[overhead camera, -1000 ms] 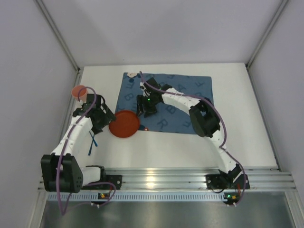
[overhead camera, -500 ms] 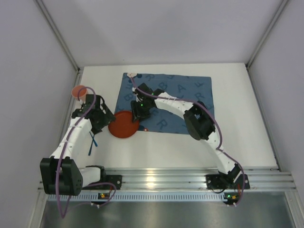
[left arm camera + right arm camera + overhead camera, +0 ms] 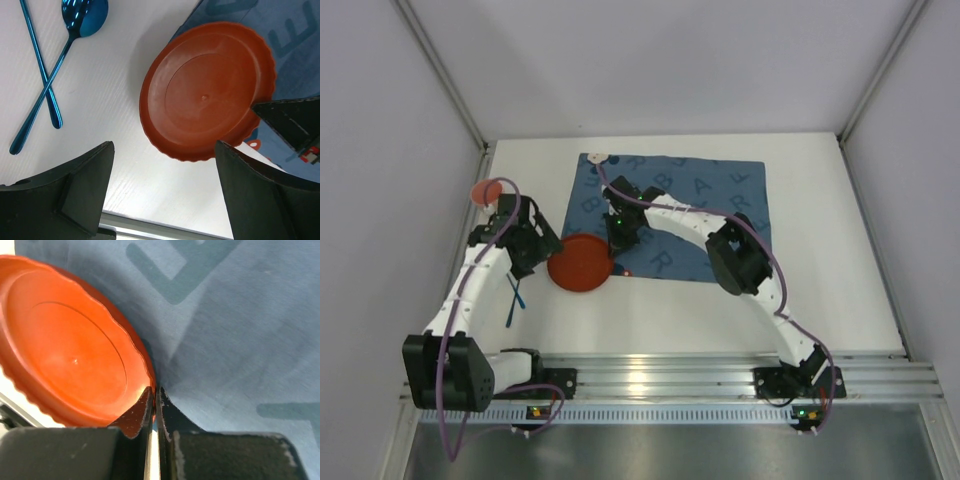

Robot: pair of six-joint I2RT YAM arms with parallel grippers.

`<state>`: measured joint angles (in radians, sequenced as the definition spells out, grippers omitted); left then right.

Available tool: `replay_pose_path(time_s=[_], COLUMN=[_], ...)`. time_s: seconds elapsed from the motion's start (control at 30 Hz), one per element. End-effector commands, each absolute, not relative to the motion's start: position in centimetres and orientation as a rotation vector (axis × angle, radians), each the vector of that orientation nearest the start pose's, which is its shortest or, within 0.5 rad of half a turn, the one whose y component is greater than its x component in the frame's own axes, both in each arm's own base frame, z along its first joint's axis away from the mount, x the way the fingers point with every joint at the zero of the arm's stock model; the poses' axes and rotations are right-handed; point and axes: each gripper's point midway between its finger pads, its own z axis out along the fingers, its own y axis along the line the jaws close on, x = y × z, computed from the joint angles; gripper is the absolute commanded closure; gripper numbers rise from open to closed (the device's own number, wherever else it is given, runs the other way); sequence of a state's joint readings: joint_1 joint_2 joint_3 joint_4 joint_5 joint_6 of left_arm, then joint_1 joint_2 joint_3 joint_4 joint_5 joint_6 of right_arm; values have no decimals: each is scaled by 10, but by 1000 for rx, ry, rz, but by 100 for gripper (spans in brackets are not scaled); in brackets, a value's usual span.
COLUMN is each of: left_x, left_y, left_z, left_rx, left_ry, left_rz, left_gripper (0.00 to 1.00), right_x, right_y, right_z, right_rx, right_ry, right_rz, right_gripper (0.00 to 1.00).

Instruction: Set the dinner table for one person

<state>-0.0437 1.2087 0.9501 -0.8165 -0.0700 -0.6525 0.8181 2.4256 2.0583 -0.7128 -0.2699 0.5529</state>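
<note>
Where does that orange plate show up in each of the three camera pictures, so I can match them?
Top external: orange plate left of centre, over the near-left corner of the blue lettered mat.
Left wrist: plate centre-right, partly on the mat.
Right wrist: plate fills the left, rim pinched by the right gripper; mat on the right.
Shared landmark: the blue lettered mat.

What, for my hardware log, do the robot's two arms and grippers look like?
The left arm and right arm have white tubular links with black joint housings; a purple cable loops along each. The left gripper and right gripper have matte black wedge-shaped fingers.
</note>
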Motion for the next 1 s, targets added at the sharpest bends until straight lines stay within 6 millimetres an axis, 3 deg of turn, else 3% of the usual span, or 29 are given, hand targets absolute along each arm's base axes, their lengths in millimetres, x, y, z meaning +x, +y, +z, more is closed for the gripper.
replay_pose_path(time_s=[0.0,0.1,0.23,0.33,0.43,0.63,0.8,0.97], left_x=[286,294,299,297,296,294,298,303], left_y=[-24,-21,-18,-20,-20,-20,-18,-15], left_z=[169,189,189,175,165,158,160,152], left_rx=[-751,-735,-722,-723,-725,-727,-726,-731], left_ry=[2411,2352,2342,2383,2396,2417,2416,2440], left_rz=[-187,-184,-163,-162,-162,-155,-138,-105], left_gripper=[13,12,11,11,11,11,11,12], right_x=[347,370,408,424,434,440,424,409], right_y=[442,408,342,298,271,262,259,235], right_z=[81,104,110,101,85,55,35,21], right_rx=[-337,-219,-44,80,159,196,213,231], right_ry=[2731,2701,2681,2700,2720,2766,2829,2855], right_rz=[781,760,647,575,503,451,433,299], right_gripper=[100,100,100,100,100,100,100,98])
